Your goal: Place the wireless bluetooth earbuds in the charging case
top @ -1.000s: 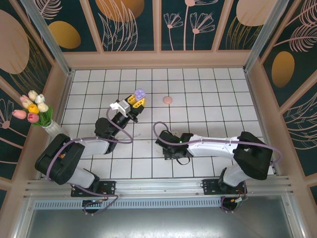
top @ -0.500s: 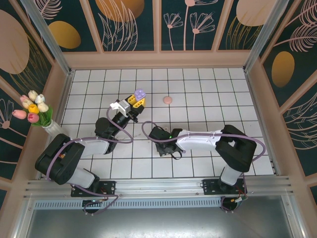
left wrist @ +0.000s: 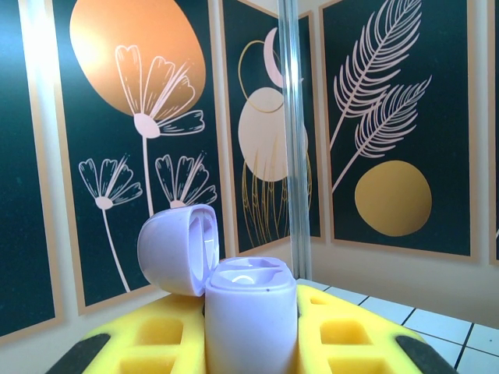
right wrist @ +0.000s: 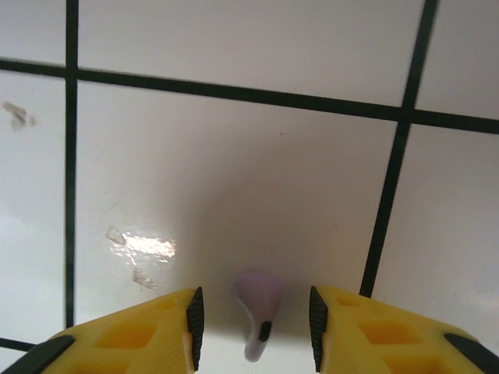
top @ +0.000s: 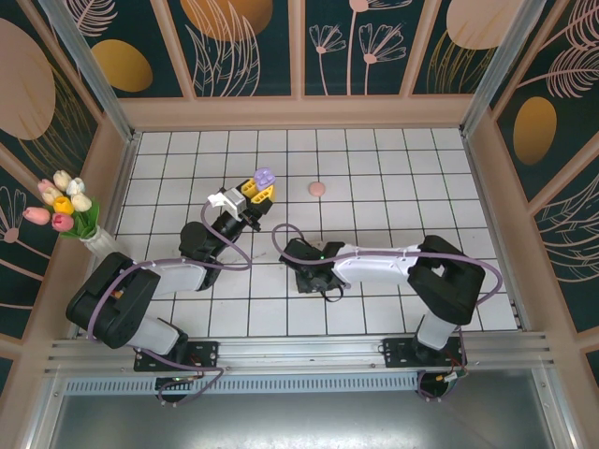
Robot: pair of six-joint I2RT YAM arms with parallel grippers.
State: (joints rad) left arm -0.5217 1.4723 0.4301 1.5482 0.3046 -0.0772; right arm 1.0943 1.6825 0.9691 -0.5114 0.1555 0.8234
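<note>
My left gripper (top: 255, 194) is shut on the purple charging case (left wrist: 249, 319), which stands upright between its yellow fingers (left wrist: 355, 335). The lid (left wrist: 178, 248) is flipped open to the left, and from above the case (top: 265, 177) shows at the fingertips. My right gripper (right wrist: 256, 327) is open and low over a white tile. One purple earbud (right wrist: 260, 308) lies on the tile between its fingers (right wrist: 140, 335), touching neither pad. In the top view the right gripper (top: 307, 278) points down near the table's middle, hiding the earbud.
A round pink object (top: 317, 188) lies on the tiles right of the case. A vase of tulips (top: 65, 210) stands at the left wall. Wooden walls enclose the tiled floor (top: 402, 187).
My right arm has swung its wrist to the left, and its jaws now stand wider apart. The left arm and the case have not moved.
</note>
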